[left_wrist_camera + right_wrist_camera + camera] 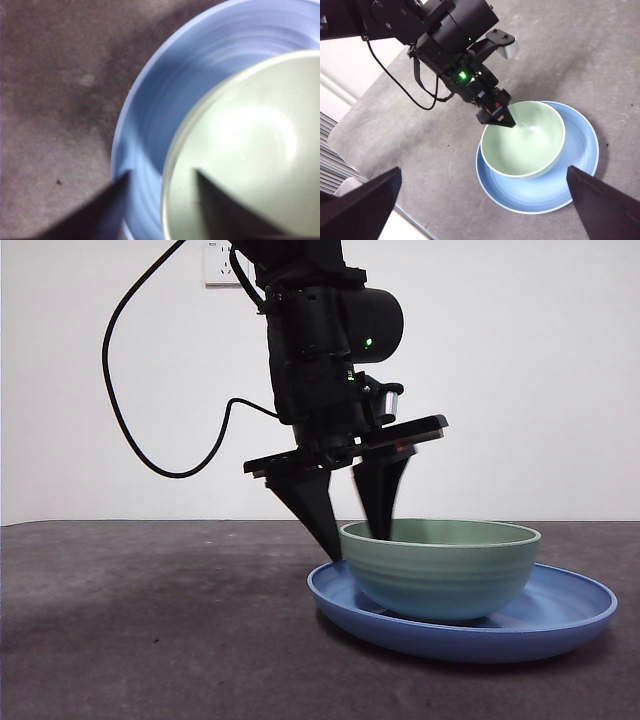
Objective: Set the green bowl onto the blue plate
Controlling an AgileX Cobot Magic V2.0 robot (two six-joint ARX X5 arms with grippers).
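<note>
The green bowl (440, 575) (525, 140) sits upright inside the blue plate (560, 610) (580, 150), off-centre toward the plate's left side in the front view. My left gripper (355, 545) (160, 175) (495, 117) comes down from above at the bowl's left rim. Its jaws are open and straddle the rim, one inside the bowl (250, 150) and one outside over the plate (150, 110), with a gap on both sides. My right gripper (484, 170) is held off to the side of the bowl and plate, pointing toward them, wide open and holding nothing.
The bowl and plate rest on a dark grey table mat (150, 620). A black cable (120, 390) loops from the left arm. A wall socket (220, 262) is on the white wall behind. The table's edge (365, 95) runs past the left arm.
</note>
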